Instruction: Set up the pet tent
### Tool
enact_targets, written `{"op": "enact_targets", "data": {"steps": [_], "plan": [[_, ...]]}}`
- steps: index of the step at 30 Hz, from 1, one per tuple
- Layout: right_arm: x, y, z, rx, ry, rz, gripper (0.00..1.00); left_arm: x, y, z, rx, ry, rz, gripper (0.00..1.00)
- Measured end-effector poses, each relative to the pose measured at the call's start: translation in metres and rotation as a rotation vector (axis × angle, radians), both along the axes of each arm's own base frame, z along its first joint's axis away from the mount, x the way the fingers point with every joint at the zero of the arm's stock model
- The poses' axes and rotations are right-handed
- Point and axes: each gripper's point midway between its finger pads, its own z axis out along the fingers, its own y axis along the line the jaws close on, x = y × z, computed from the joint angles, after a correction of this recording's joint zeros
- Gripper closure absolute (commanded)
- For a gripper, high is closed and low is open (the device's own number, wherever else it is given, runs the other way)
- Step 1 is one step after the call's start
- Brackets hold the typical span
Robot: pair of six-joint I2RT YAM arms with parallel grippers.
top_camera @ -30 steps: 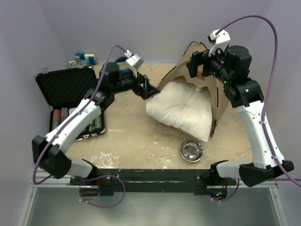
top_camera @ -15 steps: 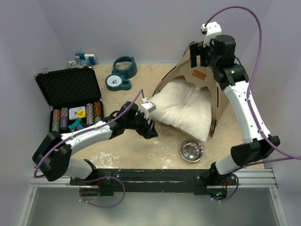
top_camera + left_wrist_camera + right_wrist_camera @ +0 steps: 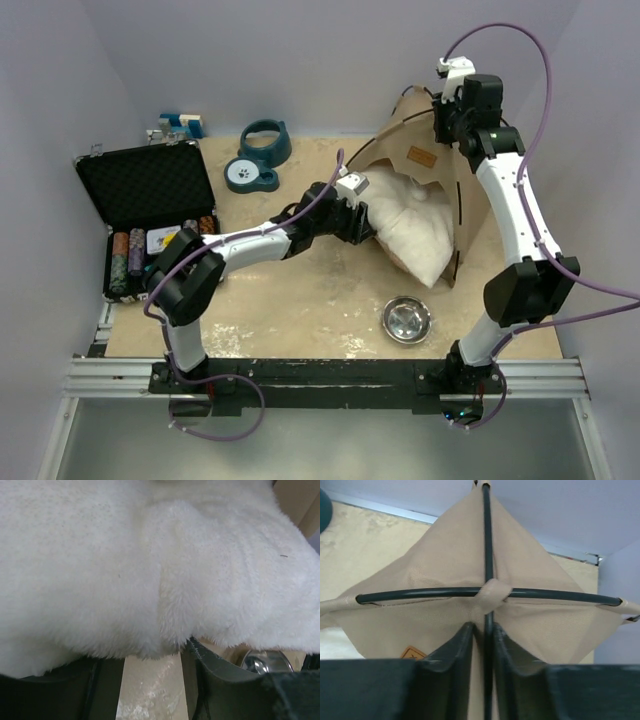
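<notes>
The pet tent stands at the back right, tan fabric over thin dark poles that cross under a fabric loop. A white fluffy cushion lies in its opening and spills toward the front. My right gripper is at the tent's top. In the right wrist view it is shut on the upright pole and a fold of fabric. My left gripper is at the cushion's left edge. Its fingers stand apart with their tips buried in the cushion fur.
A steel bowl sits in front of the tent. At the left lies an open black case with poker chips. Behind it are a teal ring, a round paw-print lid and small blue items.
My left gripper has moved down and right, to the cushion's left edge. The cushion now sits farther under the tent. My right gripper stays at the tent's top.
</notes>
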Motion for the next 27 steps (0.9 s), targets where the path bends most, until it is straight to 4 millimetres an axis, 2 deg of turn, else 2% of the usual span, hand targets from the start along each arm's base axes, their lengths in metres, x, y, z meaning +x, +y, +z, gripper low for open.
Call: {"op": "enact_targets", "data": {"steps": [2,3,9,12,16,17,19,22,23,25,27], "plan": [[0.0,0.001,0.001,0.024,0.0,0.021,0.98,0.012,-0.006,0.006,-0.023,-0.021,0.032,0.55],[0.0,0.003,0.001,0.035,0.001,0.033,1.0,0.017,-0.01,0.01,-0.034,-0.032,0.047,0.57],[-0.002,0.01,0.001,0.088,0.013,0.074,1.0,0.045,-0.032,0.019,-0.075,-0.097,0.119,0.61],[-0.003,0.01,0.0,0.115,0.018,0.083,1.0,0.058,-0.044,0.012,-0.084,-0.107,0.143,0.62],[-0.003,0.004,0.0,0.152,0.023,0.082,1.0,0.074,-0.057,-0.009,-0.068,-0.115,0.176,0.62],[-0.003,0.001,0.001,0.165,0.025,0.083,1.0,0.076,-0.059,-0.015,-0.06,-0.113,0.181,0.58],[-0.003,-0.004,0.001,0.191,0.029,0.083,1.0,0.078,-0.061,-0.026,-0.043,-0.107,0.186,0.45],[-0.002,-0.011,0.001,0.222,0.034,0.081,1.0,0.074,-0.062,-0.032,-0.012,-0.122,0.143,0.17],[-0.001,-0.012,0.0,0.229,0.035,0.083,1.0,0.071,-0.061,-0.03,-0.007,-0.134,0.121,0.1],[0.001,-0.015,-0.002,0.241,0.041,0.086,1.0,0.053,-0.05,-0.024,0.019,-0.166,0.053,0.03],[0.001,-0.016,-0.003,0.248,0.043,0.087,1.0,0.028,-0.034,-0.008,0.043,-0.202,-0.033,0.03]]}}
